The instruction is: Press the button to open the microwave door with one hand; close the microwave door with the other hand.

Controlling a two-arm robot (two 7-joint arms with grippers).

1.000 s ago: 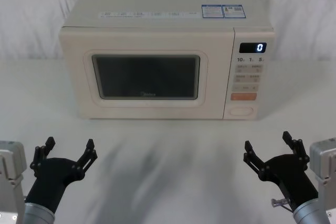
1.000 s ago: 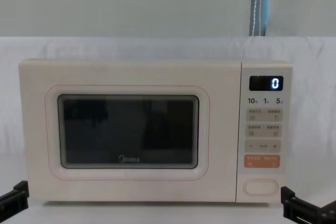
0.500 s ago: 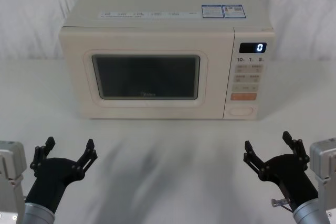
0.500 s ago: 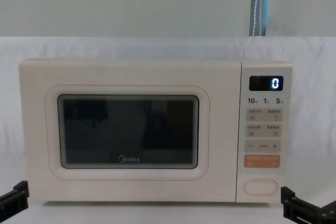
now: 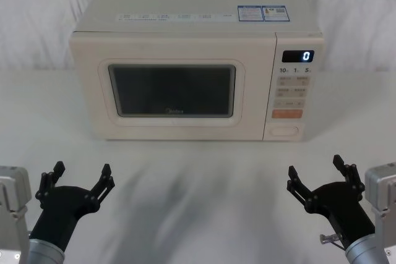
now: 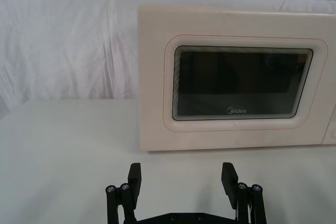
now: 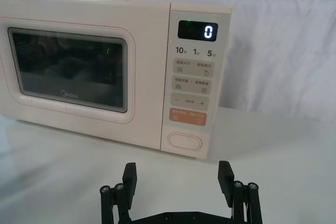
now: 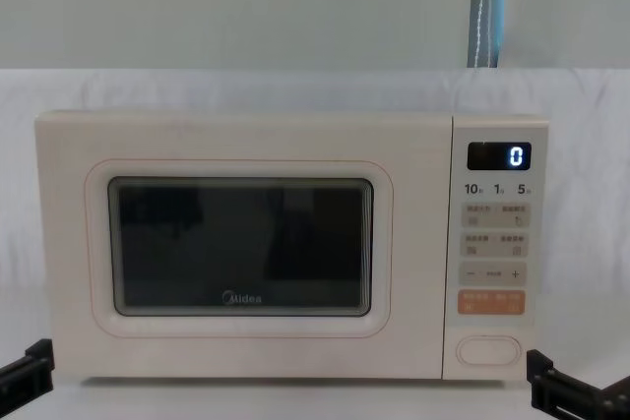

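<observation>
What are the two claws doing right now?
Left gripper: open, holding nothing.
Right gripper: open, holding nothing.

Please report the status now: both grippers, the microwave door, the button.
Left gripper open, low before the microwave door, no contact. Right gripper open, low before the button, no contact. Door closed, button not pressed. Nothing between.
</observation>
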